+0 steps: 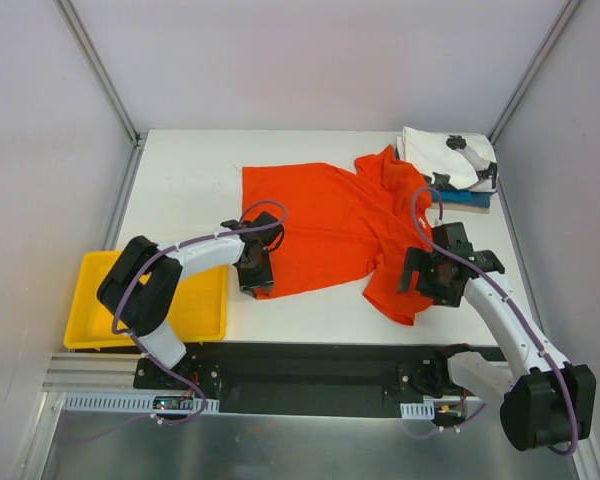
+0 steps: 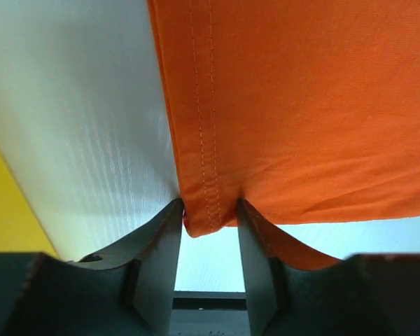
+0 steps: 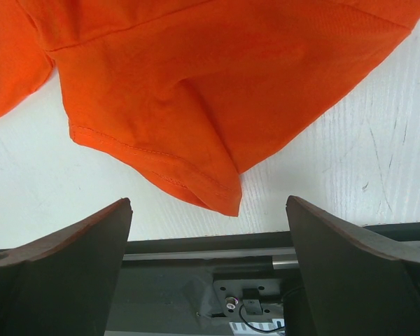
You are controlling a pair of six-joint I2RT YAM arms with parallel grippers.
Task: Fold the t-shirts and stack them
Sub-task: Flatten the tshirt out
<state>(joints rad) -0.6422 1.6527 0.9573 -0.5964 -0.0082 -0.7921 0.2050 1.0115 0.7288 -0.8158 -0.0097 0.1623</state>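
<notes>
Orange-red cotton short-sleeved t-shirt (image 1: 330,225) flat on white counter (image 1: 180,180) — left hand (image 2: 210,217) pinching near hem corner; right hand (image 3: 210,231) agape, sleeve tip just ahead.

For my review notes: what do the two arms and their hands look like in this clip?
Both arms have white link segments with bulky black joint housings and a purple cable looping along each. The left hand and right hand are black, with broad, flat dark fingers. No markings are legible.

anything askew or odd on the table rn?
The orange t-shirt lies crooked and rumpled: its right side is bunched, one sleeve trailing to the table's near edge. The white and teal shirts are stacked at the far right.
</notes>
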